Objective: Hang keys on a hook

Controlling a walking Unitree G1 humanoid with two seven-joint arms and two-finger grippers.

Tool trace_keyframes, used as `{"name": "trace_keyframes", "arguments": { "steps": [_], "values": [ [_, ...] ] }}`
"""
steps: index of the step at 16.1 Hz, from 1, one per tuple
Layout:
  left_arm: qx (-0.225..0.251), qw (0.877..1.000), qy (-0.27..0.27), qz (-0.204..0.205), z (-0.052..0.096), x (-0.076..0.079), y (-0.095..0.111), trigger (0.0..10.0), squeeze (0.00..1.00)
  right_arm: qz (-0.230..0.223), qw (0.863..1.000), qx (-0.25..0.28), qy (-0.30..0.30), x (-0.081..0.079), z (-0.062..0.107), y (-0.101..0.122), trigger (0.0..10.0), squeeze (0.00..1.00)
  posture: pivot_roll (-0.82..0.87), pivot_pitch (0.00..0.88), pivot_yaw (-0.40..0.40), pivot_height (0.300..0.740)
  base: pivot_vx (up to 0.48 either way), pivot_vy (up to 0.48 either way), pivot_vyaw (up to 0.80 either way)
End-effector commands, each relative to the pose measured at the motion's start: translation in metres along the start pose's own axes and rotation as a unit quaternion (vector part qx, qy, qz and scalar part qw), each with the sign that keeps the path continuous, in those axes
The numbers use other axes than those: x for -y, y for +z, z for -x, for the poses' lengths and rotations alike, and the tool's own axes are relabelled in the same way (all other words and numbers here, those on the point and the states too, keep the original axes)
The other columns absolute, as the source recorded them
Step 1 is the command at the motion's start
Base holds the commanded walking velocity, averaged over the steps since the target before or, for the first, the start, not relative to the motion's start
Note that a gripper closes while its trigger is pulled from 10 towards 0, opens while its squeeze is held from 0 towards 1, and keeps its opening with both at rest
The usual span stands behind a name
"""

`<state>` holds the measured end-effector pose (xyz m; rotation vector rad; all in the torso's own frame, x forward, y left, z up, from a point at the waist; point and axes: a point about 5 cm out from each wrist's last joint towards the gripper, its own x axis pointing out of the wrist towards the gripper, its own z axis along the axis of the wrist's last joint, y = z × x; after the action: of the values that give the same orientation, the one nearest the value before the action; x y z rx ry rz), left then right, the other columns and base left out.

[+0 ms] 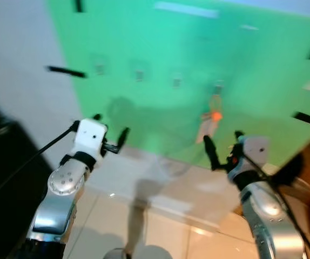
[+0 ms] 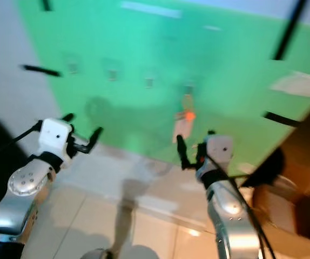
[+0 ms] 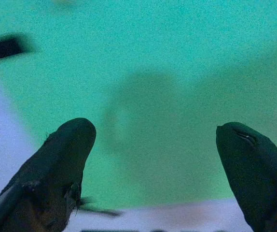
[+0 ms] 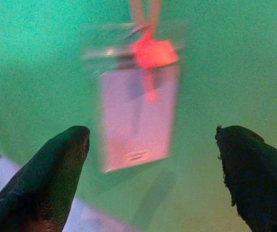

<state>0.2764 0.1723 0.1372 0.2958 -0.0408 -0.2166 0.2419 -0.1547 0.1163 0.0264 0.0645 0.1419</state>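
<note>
Facing a green wall panel (image 1: pixel 160 81) with a row of small hooks, all blurred. Hanging from the rightmost hook (image 1: pixel 218 86): the key bunch (image 4: pixel 137 108), made up of a pale strap, an orange-red fob and a pale rectangular tag. Raised just below and a little to the right of that bunch, the right gripper (image 4: pixel 150 166), fingers spread wide with nothing between them; in the right wrist view, the tag sitting ahead of the gap and apart from both fingertips (image 4: pixel 66 150), nearer the one on the picture's left. On the tag, a couple of short dark marks near its lower edge, too blurred to read as writing. No brand or label legible anywhere. Well off to the left of the keys, the left gripper (image 1: pixel 110 131) held up before the bare lower green panel, also spread wide and holding nothing. Beneath both grippers, a pale skirting strip and glossy light floor tiles (image 1: pixel 160 226).
</note>
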Motion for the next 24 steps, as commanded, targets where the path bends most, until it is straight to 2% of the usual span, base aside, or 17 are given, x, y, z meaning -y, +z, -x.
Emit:
{"name": "trace_keyframes", "arguments": {
  "steps": [1,2,3,5,8,9,10,12,13,14,17,18,19,21,22,23,24],
  "values": [
    [0.021,0.998,0.059,-0.009,-0.001,-0.007,0.005,10.0,0.39,-0.001,1.0,0.009,-0.002,-0.001,0.0,0.002,10.0,1.0,-0.06,0.0,-0.006,0.74,0.0,0.0,0.8],
    [0.022,0.997,0.072,-0.005,-0.001,-0.009,0.004,10.0,0.39,-0.003,1.0,0.009,-0.003,-0.002,0.0,0.003,10.0,1.0,-0.06,0.0,-0.003,0.74,0.0,0.0,0.8],
    [0.029,0.996,0.085,0.006,0.0,-0.008,0.004,10.0,0.49,0.003,1.0,0.007,-0.007,-0.003,0.0,0.0,10.0,1.0,-0.06,0.0,0.004,0.74,0.0,0.0,0.8],
    [0.016,0.996,0.085,-0.006,0.001,-0.008,0.005,10.0,0.6,-0.019,1.0,0.015,-0.011,-0.003,0.0,0.003,10.0,1.0,-0.04,0.0,0.005,0.74,0.0,0.0,0.8],
    [0.015,0.996,0.088,-0.03,0.003,-0.01,0.0,10.0,0.57,-0.03,0.999,0.013,-0.021,-0.003,0.002,0.0,10.0,1.0,-0.05,0.0,0.015,0.74,0.0,0.0,0.8],
    [0.01,0.997,0.065,-0.032,0.003,-0.007,-0.001,10.0,0.6,-0.041,0.999,0.014,-0.027,-0.003,0.002,0.001,10.0,1.0,-0.06,0.0,0.021,0.74,0.0,0.0,0.8],
    [-0.009,0.999,0.033,-0.016,0.003,-0.003,-0.004,10.0,0.57,-0.052,0.998,0.015,-0.029,-0.002,0.003,0.002,10.0,1.0,-0.06,0.0,0.025,0.74,0.0,0.0,0.8],
    [0.01,0.998,0.052,-0.019,0.0,-0.004,-0.001,10.0,0.6,-0.043,0.998,0.013,-0.044,0.002,0.002,0.003,10.0,1.0,-0.07,0.0,0.026,0.74,0.0,0.0,0.8],
    [0.028,0.996,0.08,-0.019,-0.001,-0.005,0.001,10.0,0.58,-0.057,0.998,0.013,-0.035,0.001,0.0,0.005,10.0,1.0,-0.06,0.0,0.024,0.74,0.0,0.0,0.8],
    [0.017,0.998,0.057,-0.01,-0.001,-0.002,-0.002,10.0,0.6,-0.055,0.998,0.01,-0.023,-0.001,-0.002,0.007,10.0,1.0,-0.06,0.0,0.021,0.74,0.0,0.0,0.8],
    [-0.011,1.0,0.017,0.007,-0.001,0.002,-0.008,10.0,0.39,-0.037,0.999,0.007,-0.004,-0.007,-0.006,0.01,10.0,1.0,-0.06,0.0,0.011,0.74,0.0,0.0,0.8],
    [-0.011,1.0,0.02,0.012,0.0,0.002,-0.009,10.0,0.22,-0.039,0.999,0.008,-0.002,-0.007,-0.007,0.011,10.0,1.0,-0.06,0.0,0.011,0.74,0.0,0.0,0.8],
    [-0.013,0.999,0.028,0.017,0.001,0.001,-0.01,10.0,0.15,-0.035,0.999,0.012,-0.004,-0.007,-0.009,0.012,10.0,1.0,-0.05,0.0,-0.001,0.74,0.0,0.0,0.8],
    [-0.018,0.999,0.025,0.019,0.004,0.003,-0.011,10.0,0.06,-0.042,0.998,0.024,-0.039,0.003,-0.011,0.016,10.0,1.0,-0.05,0.0,-0.011,0.74,0.0,0.0,0.8],
    [-0.013,1.0,0.016,0.024,0.006,0.005,-0.011,10.0,0.06,-0.045,0.998,0.023,-0.045,0.006,-0.012,0.016,10.0,1.0,-0.04,0.0,-0.013,0.74,0.0,0.0,0.69],
    [-0.014,0.999,0.012,0.029,0.008,0.005,-0.011,10.0,0.01,-0.046,0.998,0.022,-0.048,0.006,-0.013,0.016,10.0,1.0,-0.04,0.0,-0.013,0.74,0.0,0.0,0.64],
    [-0.017,1.0,0.014,0.019,0.008,0.004,-0.011,10.0,0.01,-0.043,0.998,0.013,-0.05,0.005,-0.013,0.015,10.0,1.0,-0.04,0.0,-0.013,0.74,0.0,0.0,0.56]
  ]
}}
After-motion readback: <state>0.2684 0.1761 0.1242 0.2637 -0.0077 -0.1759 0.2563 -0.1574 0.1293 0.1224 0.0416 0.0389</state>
